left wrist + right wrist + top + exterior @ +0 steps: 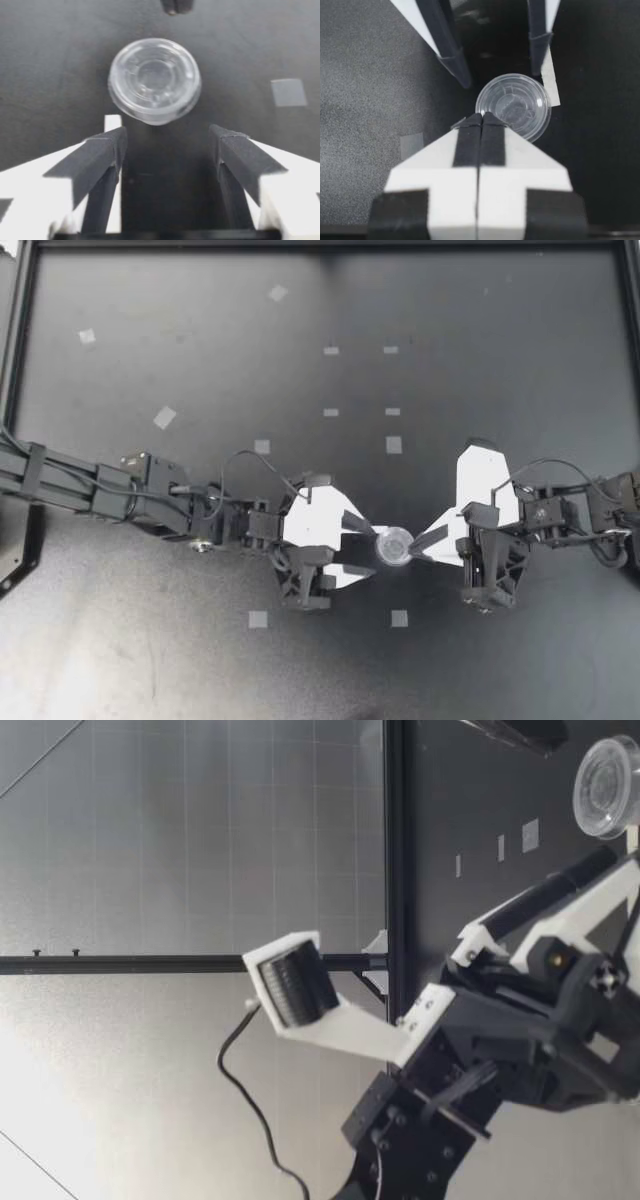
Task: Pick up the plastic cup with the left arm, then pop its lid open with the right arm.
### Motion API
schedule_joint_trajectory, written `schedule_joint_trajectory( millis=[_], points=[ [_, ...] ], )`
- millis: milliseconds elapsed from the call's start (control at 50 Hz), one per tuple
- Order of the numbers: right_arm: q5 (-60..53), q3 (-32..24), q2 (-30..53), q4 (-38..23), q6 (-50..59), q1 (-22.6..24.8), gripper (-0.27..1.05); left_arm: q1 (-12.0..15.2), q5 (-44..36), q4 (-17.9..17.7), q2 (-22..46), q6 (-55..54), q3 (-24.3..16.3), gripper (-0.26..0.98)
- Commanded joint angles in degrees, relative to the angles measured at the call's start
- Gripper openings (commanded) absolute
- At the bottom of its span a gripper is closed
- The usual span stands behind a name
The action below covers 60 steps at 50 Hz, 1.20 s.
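Both arms reach inward, low over the worktop [480, 390]. The left gripper [368, 550] has its fingers spread before the clear cup [393, 546]. The right gripper [415, 540] has its fingers pressed together by the cup's rim.

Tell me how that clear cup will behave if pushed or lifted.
The clear cup looks thin-walled, so it is probably very light and apt to skid when nudged. Its smooth round wall may slip from the open left claw; a hard squeeze could dent it.
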Motion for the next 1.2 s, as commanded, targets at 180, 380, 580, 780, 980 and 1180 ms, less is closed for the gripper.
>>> schedule_joint_trajectory(
  millis=[180,380,580,780,980,1180],
  points=[
    [-0.88,-0.70,0.79,-0.09,-0.09,0.35,-0.07,0.88,-0.70,0.18,0.79,0.62,-3.43,0.58],
    [-2.55,-1.05,3.08,-0.09,-0.09,0.35,-0.07,0.88,-0.79,0.18,1.05,0.62,-3.96,0.58],
    [-3.78,-1.32,4.66,-0.09,-0.09,0.18,-0.07,0.88,-0.70,0.18,1.23,0.53,-3.96,0.58],
    [-2.20,-0.70,4.83,0.09,0.26,0.18,-0.07,0.88,-0.70,0.18,1.23,0.44,-3.96,0.58],
    [-0.97,-0.62,4.92,0.18,0.35,0.18,-0.07,0.70,-0.70,0.18,1.14,0.26,-4.04,0.58],
    [-1.32,-1.14,5.54,0.26,0.18,0.18,-0.07,-0.09,-0.44,0.18,1.23,0.44,-4.57,0.58]
  ],
)
